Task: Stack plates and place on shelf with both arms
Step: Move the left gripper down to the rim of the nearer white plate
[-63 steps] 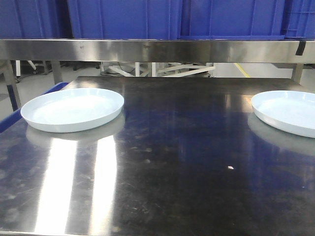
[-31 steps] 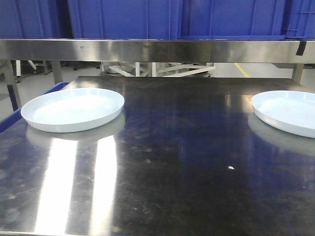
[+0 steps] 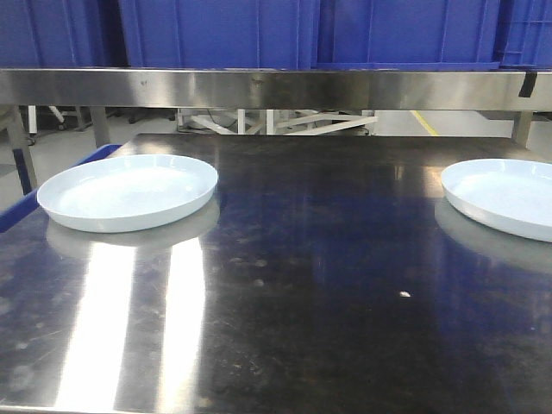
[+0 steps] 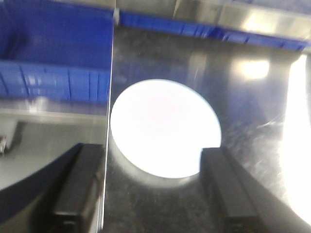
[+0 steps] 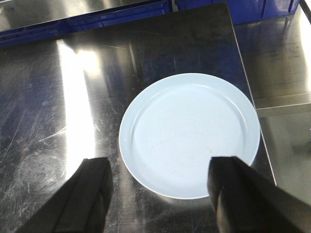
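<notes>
Plates are sitting well apart on the surface: left plate near its left edge, right plate being cropped by the frame, bare steel between; left end effector and right end effector are hovering spread, empty.

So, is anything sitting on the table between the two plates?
No. Front view: only bare steel table lies between left plate and right plate; a tiny pale speck sits nearer the camera.

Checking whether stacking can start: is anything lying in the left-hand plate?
Nothing lies in the left-hand plate: its pale basin shows bare in the front view. Beneath it only its reflection on the steel table shows; the patch it covers is hidden.
</notes>
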Available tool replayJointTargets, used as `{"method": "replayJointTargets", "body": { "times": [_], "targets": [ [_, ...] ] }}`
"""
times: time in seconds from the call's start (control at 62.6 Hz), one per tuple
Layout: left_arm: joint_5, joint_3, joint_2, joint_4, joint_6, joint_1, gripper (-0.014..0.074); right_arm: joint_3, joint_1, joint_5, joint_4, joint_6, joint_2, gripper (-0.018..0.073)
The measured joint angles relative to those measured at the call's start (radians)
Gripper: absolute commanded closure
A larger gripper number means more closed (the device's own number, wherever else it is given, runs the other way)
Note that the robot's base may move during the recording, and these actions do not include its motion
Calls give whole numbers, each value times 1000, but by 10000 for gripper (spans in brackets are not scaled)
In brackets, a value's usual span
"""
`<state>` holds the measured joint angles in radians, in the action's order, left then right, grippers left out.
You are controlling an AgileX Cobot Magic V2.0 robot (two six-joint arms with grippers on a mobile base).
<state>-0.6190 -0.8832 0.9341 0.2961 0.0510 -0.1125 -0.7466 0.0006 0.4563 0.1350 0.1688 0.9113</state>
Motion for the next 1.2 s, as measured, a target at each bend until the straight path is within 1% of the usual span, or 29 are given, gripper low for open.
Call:
{"method": "replayJointTargets", "body": {
  "times": [0.112, 0.208, 0.32, 0.559, 0.767, 0.943, 1.198],
  "targets": [
    [50, 0, 116, 9, 0, 0, 69, 0, -1, 2, 0, 0, 0, 29],
    [112, -3, 225, 37, 0, 0, 69, 0, -1, 4, 0, 0, 0, 29],
    [135, -44, 358, 61, 0, 0, 69, 0, 0, 4, 0, 0, 0, 29],
    [135, -197, 573, 68, 2, 0, 69, 0, -1, 4, 0, -1, 0, 29],
    [127, -308, 720, 68, 2, 0, 69, 0, 0, 6, 0, -1, 0, 29],
    [120, -357, 814, 68, 2, 0, 69, 0, -1, 13, 0, -1, 0, 29],
    [119, -370, 892, 68, 2, 0, 69, 0, 0, 32, 0, -1, 0, 29]
  ]
}}
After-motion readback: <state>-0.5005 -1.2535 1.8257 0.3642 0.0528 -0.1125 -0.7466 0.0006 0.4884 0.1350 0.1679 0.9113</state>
